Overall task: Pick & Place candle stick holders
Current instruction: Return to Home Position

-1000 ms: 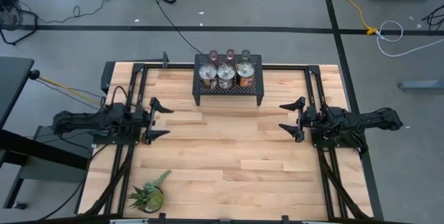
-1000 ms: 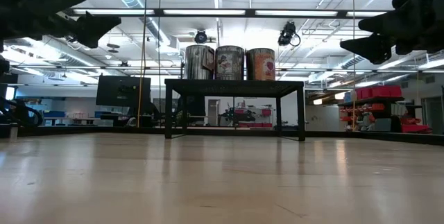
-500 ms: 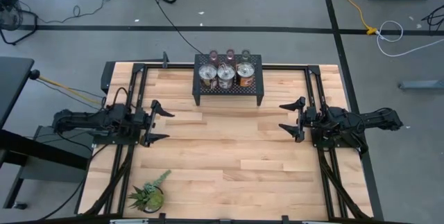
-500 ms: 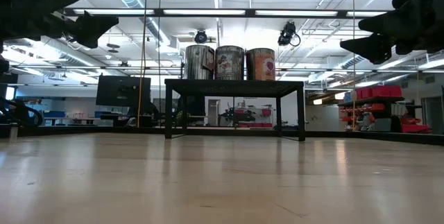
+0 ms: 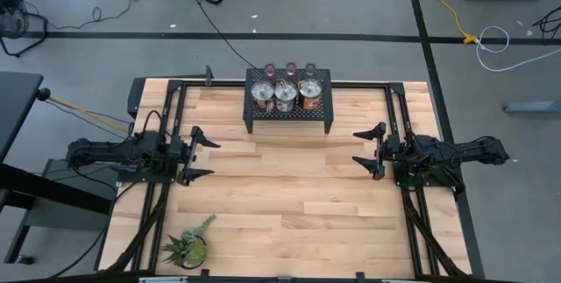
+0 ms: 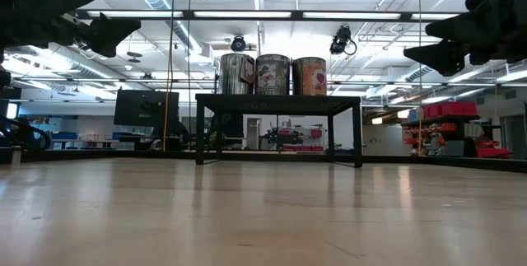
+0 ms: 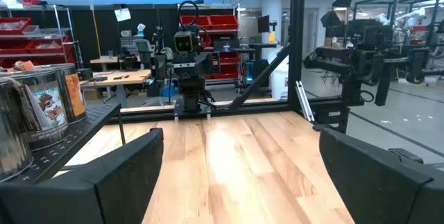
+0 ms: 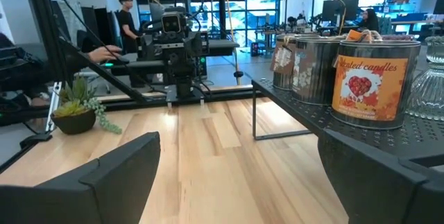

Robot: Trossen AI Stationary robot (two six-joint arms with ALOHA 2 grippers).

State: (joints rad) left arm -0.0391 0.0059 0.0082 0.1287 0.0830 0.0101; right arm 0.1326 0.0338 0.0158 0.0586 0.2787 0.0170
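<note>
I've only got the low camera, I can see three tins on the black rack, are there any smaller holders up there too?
Observer: Yes, three small tinted cups stand in a row behind the metal tins on the rack.
Operator: Where are the grippers?
Observer: The left gripper and the right gripper are both open and empty, at opposite sides of the table.
Operator: Anything else on it?
Observer: A potted plant, at a corner on the left arm's side.
</note>
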